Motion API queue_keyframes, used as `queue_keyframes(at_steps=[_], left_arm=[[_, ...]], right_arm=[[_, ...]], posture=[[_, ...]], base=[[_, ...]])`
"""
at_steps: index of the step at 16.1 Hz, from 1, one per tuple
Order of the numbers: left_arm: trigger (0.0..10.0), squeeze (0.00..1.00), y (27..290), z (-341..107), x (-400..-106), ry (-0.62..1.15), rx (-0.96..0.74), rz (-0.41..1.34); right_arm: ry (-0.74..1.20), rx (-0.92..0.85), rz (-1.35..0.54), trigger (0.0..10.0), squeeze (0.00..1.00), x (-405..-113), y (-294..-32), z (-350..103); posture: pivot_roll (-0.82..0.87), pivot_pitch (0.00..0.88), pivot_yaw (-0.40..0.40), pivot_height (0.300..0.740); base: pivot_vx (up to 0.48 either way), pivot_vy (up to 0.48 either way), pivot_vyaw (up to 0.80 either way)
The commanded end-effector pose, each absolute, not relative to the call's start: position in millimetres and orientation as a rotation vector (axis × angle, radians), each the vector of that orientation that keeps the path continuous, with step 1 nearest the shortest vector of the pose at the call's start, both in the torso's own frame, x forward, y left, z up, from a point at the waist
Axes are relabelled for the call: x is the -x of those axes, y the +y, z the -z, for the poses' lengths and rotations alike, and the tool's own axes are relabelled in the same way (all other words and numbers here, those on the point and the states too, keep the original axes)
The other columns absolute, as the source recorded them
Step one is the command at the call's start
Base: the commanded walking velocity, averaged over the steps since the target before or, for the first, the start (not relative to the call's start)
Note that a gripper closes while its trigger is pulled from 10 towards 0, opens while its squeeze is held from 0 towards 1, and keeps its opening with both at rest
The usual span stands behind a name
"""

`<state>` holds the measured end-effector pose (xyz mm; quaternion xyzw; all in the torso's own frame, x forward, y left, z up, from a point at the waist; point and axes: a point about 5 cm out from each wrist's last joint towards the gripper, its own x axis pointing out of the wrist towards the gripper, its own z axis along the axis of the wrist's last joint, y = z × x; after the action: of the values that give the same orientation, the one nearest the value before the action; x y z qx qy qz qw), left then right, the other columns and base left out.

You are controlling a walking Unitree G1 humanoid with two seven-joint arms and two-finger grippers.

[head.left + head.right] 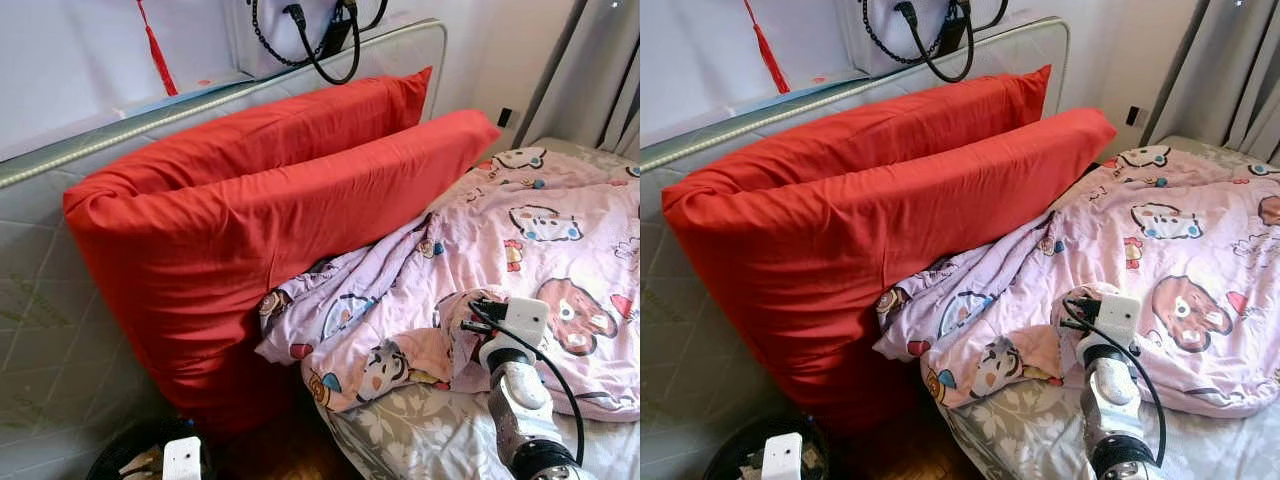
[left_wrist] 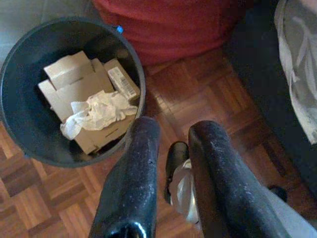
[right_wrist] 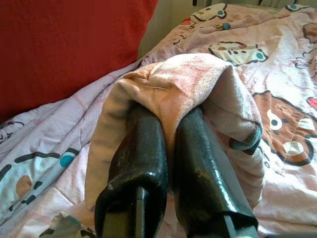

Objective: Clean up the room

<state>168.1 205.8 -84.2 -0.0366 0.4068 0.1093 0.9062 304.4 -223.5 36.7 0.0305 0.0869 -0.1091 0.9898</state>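
Note:
A pink cartoon-print quilt (image 1: 540,230) lies rumpled across the bed, its near edge bunched over the grey flowered sheet (image 1: 410,430). My right gripper (image 3: 171,124) is shut on a raised fold of that quilt (image 3: 188,79) near the bed's front edge, with the fabric draped over both fingers. One long red cushion (image 1: 250,220), folded double, stands on edge at the bed's left side. My left gripper (image 2: 174,131) hangs low and open above the wooden floor (image 2: 198,89), beside a black waste bin (image 2: 141,84) that holds cardboard boxes and crumpled paper.
An upright quilted mattress (image 1: 40,300) stands behind the cushion. A bag with black handles (image 1: 320,30) hangs above it on the wall. Grey curtains (image 1: 600,70) close off the far right. The bin (image 1: 115,455) sits in the narrow gap beside the bed.

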Motion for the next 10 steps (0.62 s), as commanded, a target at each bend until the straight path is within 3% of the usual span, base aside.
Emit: queue_keyframes(at_steps=[1, 10], left_arm=[[10.0, 0.0, 210.7, 88.5, -158.0, 0.888, 0.066, -0.227], [10.0, 0.0, 211.5, 90.9, -153.0, 0.914, 0.071, -0.23]], right_arm=[[0.144, -0.047, 0.218, 10.0, 0.0, -306.2, -223.9, -41.8], [0.131, -0.032, 0.215, 10.0, 0.0, -308.1, -221.6, -44.2]], posture=[[-0.01, 0.0, 0.056, 0.74], [-0.01, 0.0, 0.055, 0.74]], base=[[-0.24, 0.0, 0.0], [-0.268, 0.0, 0.0]])
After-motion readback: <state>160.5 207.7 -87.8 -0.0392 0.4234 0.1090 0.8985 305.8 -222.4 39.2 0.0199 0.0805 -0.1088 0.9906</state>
